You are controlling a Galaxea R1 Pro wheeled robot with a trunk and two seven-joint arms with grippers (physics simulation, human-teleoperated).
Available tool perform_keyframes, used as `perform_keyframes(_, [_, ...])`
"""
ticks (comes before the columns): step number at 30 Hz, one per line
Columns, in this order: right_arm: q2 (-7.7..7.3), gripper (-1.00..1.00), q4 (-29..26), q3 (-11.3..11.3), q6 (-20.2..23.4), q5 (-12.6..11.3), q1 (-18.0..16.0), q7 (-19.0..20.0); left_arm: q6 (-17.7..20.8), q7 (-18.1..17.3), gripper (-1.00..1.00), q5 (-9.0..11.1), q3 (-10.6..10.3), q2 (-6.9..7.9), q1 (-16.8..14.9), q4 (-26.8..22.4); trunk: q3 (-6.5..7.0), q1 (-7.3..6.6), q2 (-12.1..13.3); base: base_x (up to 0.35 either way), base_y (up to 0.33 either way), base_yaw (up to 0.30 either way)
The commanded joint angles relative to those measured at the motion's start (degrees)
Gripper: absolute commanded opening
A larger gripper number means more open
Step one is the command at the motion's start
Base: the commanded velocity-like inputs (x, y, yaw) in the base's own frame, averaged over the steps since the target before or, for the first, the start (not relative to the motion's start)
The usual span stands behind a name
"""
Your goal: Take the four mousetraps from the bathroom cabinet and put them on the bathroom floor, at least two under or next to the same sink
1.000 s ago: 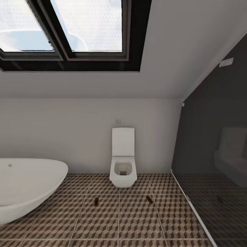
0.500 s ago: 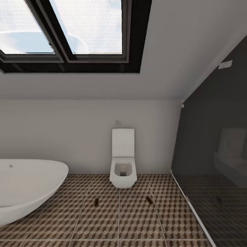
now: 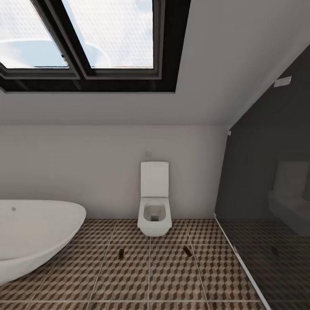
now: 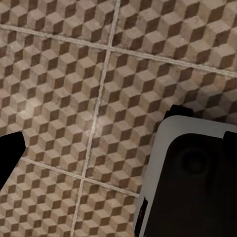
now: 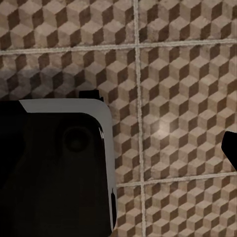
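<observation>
Brown, beige and grey cubes printed on big square tiles with pale grout lines: that is the bathroom floor (image 4: 64, 74) under my left wrist camera, and the same floor (image 5: 182, 98) lies under my right one. In both wrist views a white-edged black part of my own body covers a corner, with only a dark sliver at the frame's edge, so I cannot tell whether my jaws on either side are apart or together. From my head, the patterned floor (image 3: 129, 280) stretches ahead to two mousetraps lying flat on it, well apart: the left mousetrap (image 3: 122, 252) and the right mousetrap (image 3: 187, 251), each a tiny dark brown oblong, too small to show any wire. Just beyond them a white toilet (image 3: 154, 206) hangs on the pale wall. A white oval bathtub (image 3: 34, 234) sits at left, a dark glass partition (image 3: 267, 193) at right, and a black-framed skylight (image 3: 99, 43) is overhead.
</observation>
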Motion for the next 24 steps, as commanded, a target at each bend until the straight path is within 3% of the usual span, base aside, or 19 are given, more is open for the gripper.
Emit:
perform_keyframes(1, [-0.02,1.0,0.2,-0.5,-0.3,0.5,-0.1,-0.1,-0.1,0.2,1.0,0.4,-0.5,0.01,0.0,0.0,-0.09,0.01,-0.1,0.0,0.0,0.0])
perform_keyframes(24, [0.32,1.0,0.1,-0.6,-0.4,0.9,-0.1,-0.5,-0.3,0.2,1.0,-0.3,-0.8,-1.02,0.0,-3.4,-0.09,0.01,-0.1,0.0,0.0,0.0])
